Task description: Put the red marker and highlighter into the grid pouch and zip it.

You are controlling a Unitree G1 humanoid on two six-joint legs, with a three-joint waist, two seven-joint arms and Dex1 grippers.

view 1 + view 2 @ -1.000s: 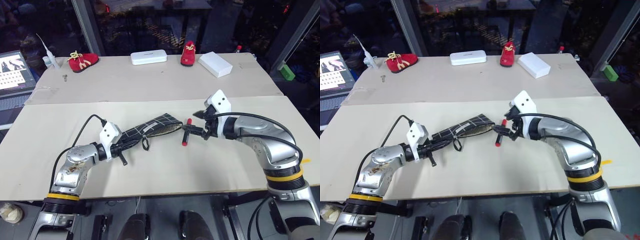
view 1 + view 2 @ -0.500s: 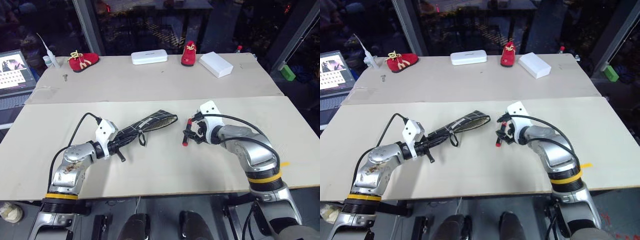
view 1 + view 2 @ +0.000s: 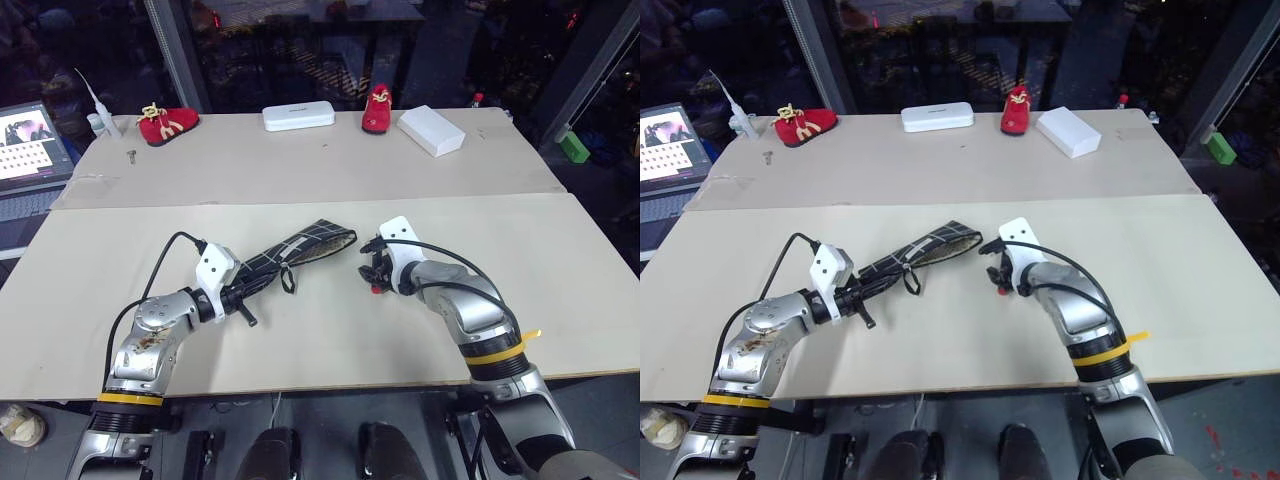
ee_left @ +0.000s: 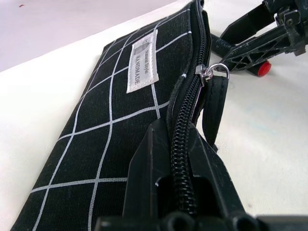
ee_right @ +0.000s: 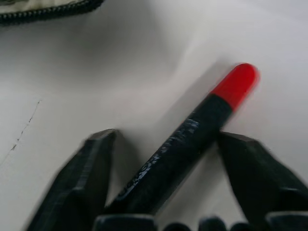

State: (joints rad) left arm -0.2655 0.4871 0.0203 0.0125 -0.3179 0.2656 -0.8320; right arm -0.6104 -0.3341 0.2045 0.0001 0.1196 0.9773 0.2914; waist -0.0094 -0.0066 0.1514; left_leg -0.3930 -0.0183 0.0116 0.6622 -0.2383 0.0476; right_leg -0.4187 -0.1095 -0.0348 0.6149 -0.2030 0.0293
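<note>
silver arms with yellow bands, black cables, white wrist boxes.

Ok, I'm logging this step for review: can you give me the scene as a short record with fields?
left hand: shut on the zip end of the grid pouch
right hand: open, fingers either side of the red marker
red marker: lying on the table, outside the pouch
grid pouch: mouth gaping toward the marker
</note>
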